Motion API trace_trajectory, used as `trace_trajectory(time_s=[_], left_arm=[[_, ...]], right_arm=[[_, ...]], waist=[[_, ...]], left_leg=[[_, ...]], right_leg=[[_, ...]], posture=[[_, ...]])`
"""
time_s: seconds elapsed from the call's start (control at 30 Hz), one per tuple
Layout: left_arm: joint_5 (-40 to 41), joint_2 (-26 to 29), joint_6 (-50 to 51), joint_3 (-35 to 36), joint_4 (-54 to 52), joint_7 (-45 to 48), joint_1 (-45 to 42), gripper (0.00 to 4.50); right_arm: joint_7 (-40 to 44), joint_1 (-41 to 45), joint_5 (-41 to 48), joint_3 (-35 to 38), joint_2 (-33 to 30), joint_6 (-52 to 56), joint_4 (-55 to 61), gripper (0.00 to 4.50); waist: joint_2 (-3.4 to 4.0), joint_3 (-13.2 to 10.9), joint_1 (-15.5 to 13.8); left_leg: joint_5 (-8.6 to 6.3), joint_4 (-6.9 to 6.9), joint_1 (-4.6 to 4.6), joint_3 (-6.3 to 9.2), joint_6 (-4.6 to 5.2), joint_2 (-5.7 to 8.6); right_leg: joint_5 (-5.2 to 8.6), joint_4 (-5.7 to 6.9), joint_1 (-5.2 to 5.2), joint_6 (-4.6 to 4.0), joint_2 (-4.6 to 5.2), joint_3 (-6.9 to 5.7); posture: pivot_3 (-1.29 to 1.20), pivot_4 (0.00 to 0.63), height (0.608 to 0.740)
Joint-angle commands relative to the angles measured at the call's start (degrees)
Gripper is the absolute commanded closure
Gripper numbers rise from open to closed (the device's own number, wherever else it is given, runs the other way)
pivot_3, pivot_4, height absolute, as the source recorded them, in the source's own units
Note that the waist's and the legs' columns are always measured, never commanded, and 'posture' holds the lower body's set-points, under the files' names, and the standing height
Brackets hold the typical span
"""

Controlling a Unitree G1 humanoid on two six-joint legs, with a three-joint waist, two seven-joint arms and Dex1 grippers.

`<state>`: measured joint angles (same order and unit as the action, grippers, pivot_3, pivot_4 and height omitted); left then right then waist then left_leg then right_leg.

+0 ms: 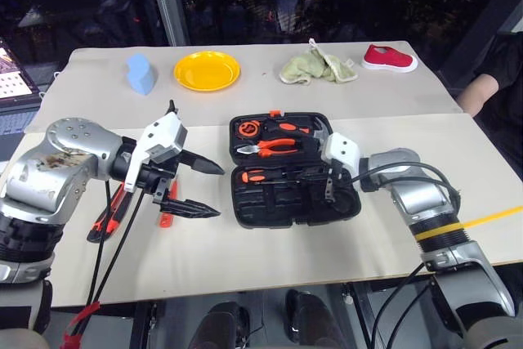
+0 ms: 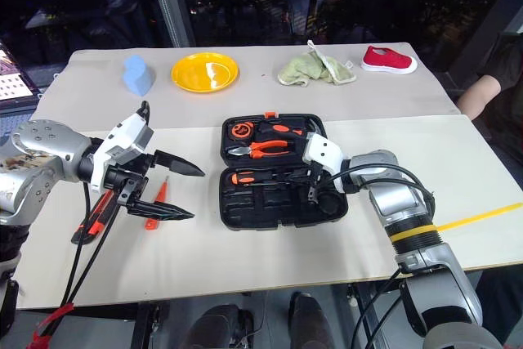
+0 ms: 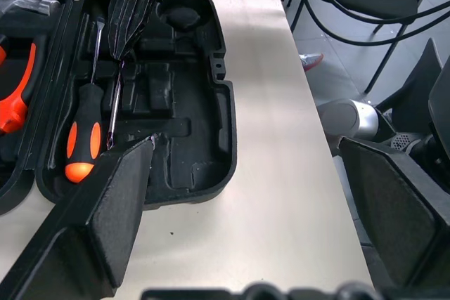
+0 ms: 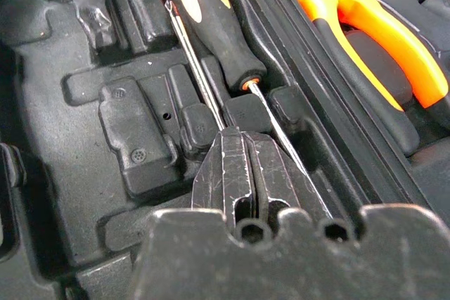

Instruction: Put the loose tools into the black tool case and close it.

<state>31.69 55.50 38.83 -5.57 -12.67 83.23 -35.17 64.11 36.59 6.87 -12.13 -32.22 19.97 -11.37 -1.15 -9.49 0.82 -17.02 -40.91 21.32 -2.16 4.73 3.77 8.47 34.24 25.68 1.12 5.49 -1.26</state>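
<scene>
Left gripper (image 1: pixel 208 188), fingers spread and empty, hangs over the beige table (image 1: pixel 270 259) beside the open tool case (image 1: pixel 290 171). Right gripper (image 4: pixel 242 170), clenched on nothing, sits inside the case above a screwdriver (image 4: pixel 211 15); a knife (image 2: pixel 91 218) lies beneath the left arm. Behind: yellow plate (image 1: pixel 207 70), cloth (image 1: pixel 317 66), red shoe (image 1: pixel 389 58).

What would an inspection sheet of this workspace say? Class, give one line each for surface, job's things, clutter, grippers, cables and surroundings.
Surface: beige table, two sheets meeting at a seam.
Job's things: black tool case lies open; two screwdrivers sit in its near half, pliers and tape measure in the far half. Utility knife and slim orange screwdriver lie loose on the table under the left arm.
Clutter: yellow plate, blue sponge, green cloth, red shoe.
Grippers: left gripper open, empty, above the table; right gripper shut, inside the case by a thin metal shaft.
Cables: black cables hang from the left arm.
Surroundings: laptop; a person's arm.
</scene>
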Motion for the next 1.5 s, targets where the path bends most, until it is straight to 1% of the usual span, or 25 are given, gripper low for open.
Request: trace_trajectory(time_s=[0.03,0.1,0.17,0.23,0.27,0.33,0.4,0.47,0.5,0.53,0.6,0.63,0.73,0.8,0.9,0.97,1.0,1.07,1.1,1.23,1.27,1.33,1.4,1.5], left_arm=[[0.77,-1.45,0.14,2.5,-0.81,-3.64,0.88,0.0],[1.48,-2.6,2.05,5.2,-1.48,-8.29,3.14,0.0],[2.29,-2.7,4.27,8.13,-2.61,-11.75,6.02,0.0],[2.89,-1.85,5.84,12.49,-4.23,-14.61,10.97,0.0],[3.05,-1.28,6.55,15.55,-5.26,-15.99,14.37,0.0],[3.45,-0.29,7.68,20.45,-6.77,-17.7,19.84,0.0],[3.5,0.55,9.87,29.19,-9.44,-18.6,28.87,0.0],[3.03,0.57,11.57,37.76,-12.31,-18.93,37.81,0.0],[2.86,0.31,12.09,41.0,-13.78,-19.01,41.45,0.0],[2.78,0.08,12.4,43.55,-15.1,-19.05,44.57,0.0],[2.31,-0.13,12.86,46.79,-17.16,-19.47,49.47,0.0],[1.98,-0.13,12.98,47.9,-17.93,-19.76,51.5,0.0],[1.11,0.49,13.39,48.91,-20.82,-20.74,56.15,0.0],[3.5,2.74,21.25,44.94,-22.11,-26.06,51.85,0.0],[5.84,4.84,30.95,37.89,-21.75,-32.8,41.78,0.0],[7.59,5.78,38.71,33.73,-19.51,-35.78,33.95,0.0],[8.11,5.93,42.15,31.52,-18.21,-37.17,29.95,0.0],[8.63,6.06,49.85,26.26,-15.27,-39.57,21.85,0.0],[9.16,6.29,52.1,23.47,-13.38,-40.72,18.46,0.0],[13.12,8.17,53.67,12.02,-2.44,-45.85,7.3,0.0],[12.75,8.63,53.67,8.2,0.01,-46.62,4.27,0.0],[12.26,9.42,53.67,0.94,3.52,-47.55,-1.48,0.0],[12.95,9.15,53.67,-4.43,7.1,-48.53,-6.43,0.0],[14.02,7.04,53.67,-9.94,11.06,-49.55,-11.87,0.0]], right_arm=[[-2.88,0.23,13.23,11.53,-0.59,13.13,16.05,4.47],[-5.28,-1.07,22.73,18.52,-2.14,23.0,26.15,4.47],[-7.07,-2.83,29.08,22.7,-3.56,29.28,32.77,4.47],[-8.19,-4.75,35.21,25.89,-5.36,34.19,37.89,3.91],[-7.95,-5.95,37.49,26.86,-6.58,35.39,40.11,3.73],[-8.08,-7.57,40.2,27.48,-8.21,36.39,42.72,2.99],[-8.29,-8.41,41.91,26.9,-9.06,36.31,43.79,2.34],[-8.01,-8.6,42.55,25.56,-9.55,35.32,43.98,1.57],[-7.81,-8.62,42.52,24.85,-9.79,34.65,43.89,1.27],[-7.64,-8.6,42.41,24.21,-9.92,33.99,43.77,0.86],[-7.53,-8.31,42.04,22.88,-9.84,32.79,43.36,0.23],[-7.56,-8.08,41.82,22.19,-9.7,32.24,43.12,0.03],[-7.67,-7.16,41.96,20.8,-9.2,31.03,42.06,0.03],[-7.2,-7.61,41.41,20.2,-9.37,29.49,41.74,0.03],[-8.78,-8.68,40.21,19.69,-8.87,27.53,42.15,0.03],[-10.31,-9.74,39.79,19.37,-7.96,26.46,42.92,0.03],[-11.17,-10.25,39.61,19.18,-7.44,25.99,43.32,0.03],[-12.57,-11.28,39.43,18.53,-6.64,25.42,44.43,0.03],[-13.2,-11.85,39.35,18.27,-6.23,25.14,45.06,0.03],[-16.86,-13.42,39.48,17.29,-4.02,24.37,46.93,0.03],[-17.94,-14.04,39.34,16.95,-3.21,24.07,47.61,0.03],[-19.9,-15.27,39.14,16.45,-1.94,23.58,48.83,0.03],[-21.33,-16.3,38.91,16.24,-1.14,23.19,49.56,0.03],[-22.86,-17.65,38.77,15.94,-0.43,22.64,50.32,0.03]], waist=[[0.04,-0.02,-0.08],[0.04,-0.02,-0.19],[0.02,-0.01,-0.36],[-0.03,0.02,-0.38],[-0.03,0.03,-0.26],[-0.02,0.02,0.1],[-0.01,0.01,0.31],[-0.01,0.0,0.44],[-0.01,0.0,0.3],[-0.03,-0.01,0.09],[-0.03,-0.01,-0.56],[-0.02,-0.01,-1.0],[-0.02,-0.01,-1.69],[-0.04,-0.01,-1.97],[-0.07,0.0,-2.52],[-0.13,0.03,-2.19],[-0.14,0.04,-1.94],[-0.16,0.03,-1.56],[-0.16,0.02,-1.37],[-0.16,0.02,-0.86],[-0.16,0.02,-0.44],[-0.25,-0.02,-0.56],[-0.25,-0.03,-0.58],[-0.27,-0.03,-0.77]], left_leg=[[0.01,0.0,0.11,-0.01,-0.01,-0.01],[0.02,-0.05,0.54,-0.04,-0.01,0.02],[0.02,-0.04,0.78,0.0,-0.01,0.0],[0.01,-0.02,0.8,0.07,-0.01,-0.1],[-0.01,0.01,0.79,0.08,-0.02,-0.13],[-0.08,0.13,0.75,0.03,-0.03,-0.25],[-0.09,0.15,0.76,-0.01,-0.04,-0.28],[-0.09,0.15,0.69,-0.1,-0.05,-0.34],[-0.1,0.15,0.63,-0.1,-0.05,-0.36],[-0.12,0.15,0.59,-0.1,-0.09,-0.39],[-0.2,0.15,0.52,-0.09,-0.17,-0.39],[-0.35,0.13,0.5,-0.09,-0.5,-0.38],[-0.4,0.09,0.24,-0.09,-0.54,-0.37],[-0.61,0.07,0.12,-0.09,-0.2,-0.35],[-0.58,0.03,0.04,-0.05,-0.21,-0.35],[-0.47,0.03,0.0,-0.07,-0.38,-0.32],[-0.3,0.04,0.01,-0.08,-0.65,-0.31],[-0.23,0.09,0.01,-0.08,-0.53,-0.28],[-0.23,0.1,0.04,-0.08,-0.52,-0.29],[-0.1,0.25,0.11,-0.1,-0.33,-0.27],[-0.1,0.26,0.12,-0.1,-0.33,-0.26],[-0.09,0.29,0.17,-0.08,-0.41,-0.3],[-0.16,0.29,0.24,-0.08,-0.66,-0.29],[-0.15,0.28,0.22,-0.09,-0.65,-0.25]], right_leg=[[-0.01,0.04,0.14,-0.02,0.01,0.04],[-0.02,0.29,0.63,-0.03,0.06,0.16],[-0.03,0.67,0.88,-0.05,0.08,0.17],[-0.02,0.61,0.87,-0.05,0.04,0.12],[-0.02,0.55,0.85,-0.06,0.04,0.09],[-0.01,0.19,0.73,-0.08,0.04,0.12],[0.01,-0.15,0.75,-0.09,0.01,0.11],[0.01,-0.16,0.74,-0.1,0.0,0.15],[0.02,-0.16,0.69,-0.11,-0.01,0.13],[0.03,-0.19,0.63,-0.13,0.0,0.11],[0.03,-0.19,0.56,-0.14,0.06,0.04],[0.02,-0.17,0.51,-0.15,0.15,-0.01],[0.03,-0.21,0.43,-0.15,0.22,-0.06],[0.04,-0.21,0.34,-0.14,0.25,-0.07],[0.04,-0.16,0.24,-0.11,0.0,-0.22],[0.01,-0.11,0.19,-0.12,-0.09,-0.16],[0.01,-0.09,0.15,-0.12,-0.1,-0.13],[-0.01,-0.03,0.1,-0.15,-0.17,-0.12],[-0.01,-0.03,0.13,-0.16,-0.21,-0.12],[0.01,0.06,0.43,-0.23,-0.27,-0.06],[0.02,0.07,0.44,-0.24,-0.27,-0.05],[0.07,0.09,0.48,-0.32,-0.29,-0.12],[0.07,0.05,0.5,-0.33,-0.31,-0.13],[0.07,0.08,0.47,-0.32,-0.25,-0.09]], posture=[[0.0,0.15,0.74],[0.0,0.15,0.74],[0.0,0.15,0.74],[0.0,0.15,0.74],[0.0,0.15,0.74],[0.0,0.15,0.74],[0.0,0.15,0.74],[0.0,0.15,0.74],[0.0,0.15,0.74],[0.0,0.15,0.74],[0.0,0.15,0.74],[0.0,0.15,0.74],[0.0,0.15,0.74],[0.0,0.15,0.74],[0.0,0.15,0.74],[0.0,0.15,0.74],[0.0,0.15,0.74],[0.0,0.15,0.74],[0.0,0.15,0.74],[0.0,0.15,0.74],[0.0,0.15,0.74],[0.0,0.15,0.74],[0.0,0.15,0.74],[0.0,0.15,0.74]])
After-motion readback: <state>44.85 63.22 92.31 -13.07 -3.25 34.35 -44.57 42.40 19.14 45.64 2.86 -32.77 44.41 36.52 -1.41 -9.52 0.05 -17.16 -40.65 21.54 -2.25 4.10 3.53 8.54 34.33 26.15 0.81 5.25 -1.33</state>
